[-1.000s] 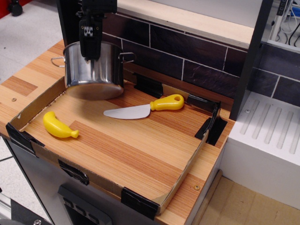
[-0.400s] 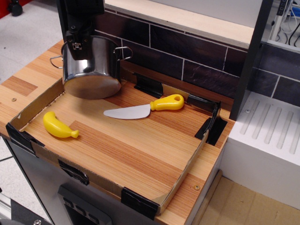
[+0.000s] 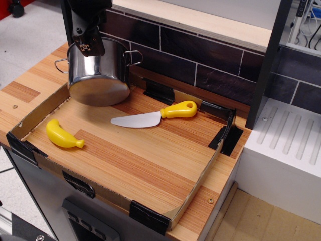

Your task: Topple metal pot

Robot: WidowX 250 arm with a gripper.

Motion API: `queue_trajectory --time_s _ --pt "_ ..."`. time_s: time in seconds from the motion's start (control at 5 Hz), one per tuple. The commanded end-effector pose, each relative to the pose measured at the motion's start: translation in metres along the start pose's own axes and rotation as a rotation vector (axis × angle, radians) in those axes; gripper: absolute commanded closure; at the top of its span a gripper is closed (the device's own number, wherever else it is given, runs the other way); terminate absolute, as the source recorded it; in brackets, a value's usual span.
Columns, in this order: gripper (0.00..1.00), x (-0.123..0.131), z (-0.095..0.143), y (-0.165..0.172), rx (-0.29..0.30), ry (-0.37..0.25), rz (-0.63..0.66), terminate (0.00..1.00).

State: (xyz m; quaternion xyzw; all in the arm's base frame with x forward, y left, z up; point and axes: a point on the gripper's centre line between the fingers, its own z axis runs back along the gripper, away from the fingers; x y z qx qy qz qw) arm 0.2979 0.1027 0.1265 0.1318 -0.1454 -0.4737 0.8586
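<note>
Currently my gripper (image 3: 89, 44) sits at the near rim of the metal pot (image 3: 98, 73) in the upper left of the frame, jaw opening indeterminable, pot tilted base-forward; tipping is under way, and I judge further rim leverage necessary

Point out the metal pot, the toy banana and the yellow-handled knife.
metal pot (image 3: 100, 73): observation image, on its shiny side wall.
toy banana (image 3: 62, 134): observation image, on the middle of its yellow body.
yellow-handled knife (image 3: 153, 116): observation image, on the blade close to the handle.
</note>
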Motion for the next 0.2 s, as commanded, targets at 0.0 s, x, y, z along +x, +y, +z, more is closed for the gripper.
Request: queue_trajectory --time_s 0.0 --pt "0.0 0.0047 0.0419 0.0248 0.119 -0.067 0.069 1.0"
